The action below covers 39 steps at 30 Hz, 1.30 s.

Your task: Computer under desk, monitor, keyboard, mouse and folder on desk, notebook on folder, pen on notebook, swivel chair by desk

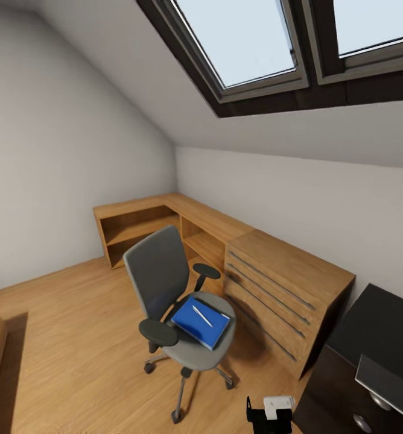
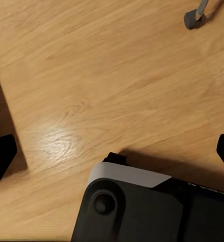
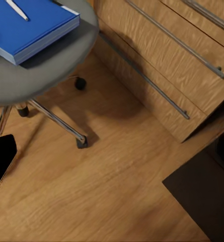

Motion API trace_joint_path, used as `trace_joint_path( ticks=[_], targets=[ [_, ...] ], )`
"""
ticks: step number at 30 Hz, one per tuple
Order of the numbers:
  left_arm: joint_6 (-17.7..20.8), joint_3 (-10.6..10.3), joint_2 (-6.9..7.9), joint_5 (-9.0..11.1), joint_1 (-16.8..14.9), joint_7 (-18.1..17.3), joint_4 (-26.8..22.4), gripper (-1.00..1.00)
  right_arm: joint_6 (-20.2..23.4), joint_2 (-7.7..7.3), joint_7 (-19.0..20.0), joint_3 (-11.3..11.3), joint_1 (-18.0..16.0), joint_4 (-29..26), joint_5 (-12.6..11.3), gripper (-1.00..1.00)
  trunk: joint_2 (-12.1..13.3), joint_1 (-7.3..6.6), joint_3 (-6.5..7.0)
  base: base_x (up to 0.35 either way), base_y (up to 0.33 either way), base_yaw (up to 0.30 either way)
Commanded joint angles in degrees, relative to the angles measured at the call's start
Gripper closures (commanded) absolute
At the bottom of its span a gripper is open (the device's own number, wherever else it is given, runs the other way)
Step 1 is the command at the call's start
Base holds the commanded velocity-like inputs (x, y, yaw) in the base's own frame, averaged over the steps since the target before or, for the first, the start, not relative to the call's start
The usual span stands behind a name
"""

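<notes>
While apart, left gripper (image 2: 112, 151) holds nothing

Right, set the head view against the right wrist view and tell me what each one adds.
Head view alone: the skylight, the swivel chair backrest and armrests, the corner shelf unit, and a black cabinet with silver knobs.

Right wrist view alone: the chair's castors up close and one dark fingertip.

Both share: the blue folder on the chair seat with the pen lying on it, the wooden drawer unit, and the wood floor.
</notes>
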Motion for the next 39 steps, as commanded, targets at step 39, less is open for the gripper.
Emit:
trace_joint_path(
  ticks=[39],
  targets=[
    [-0.3, -0.3, 0.05, 0.6, 0.0, 0.3, 0.0, -1.00, 0.0, -0.13, -0.6, 0.3, 0.0, 0.1, 0.5, -1.00, -0.1, 0.02, 1.92, 0.004, 0.000, 0.222]
  ],
)
